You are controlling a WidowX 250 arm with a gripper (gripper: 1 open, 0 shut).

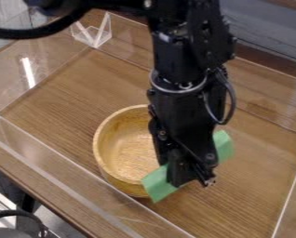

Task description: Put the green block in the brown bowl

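The green block (188, 165), a small flat rectangular bar of matte bright green, is clamped between the fingers of the black robot gripper (184, 173). The block sits crosswise in the grip, tilted, with 1 end projecting past the fingers toward the lower left and the other toward the upper right.

The black robot arm (188, 65) descends from the top of the view in a near-vertical column, and the gripper at its end points straight down. Black cables loop along the side of the wrist.

The round light-brown wooden bowl (123, 144), with thick walls and visible grain, lies directly below and to the left of the gripper. The held block hangs over the bowl's near-right rim; whether it touches the rim cannot be determined.

The bowl rests on a wood-grain tabletop (76, 88) enclosed by clear acrylic walls (45, 153).
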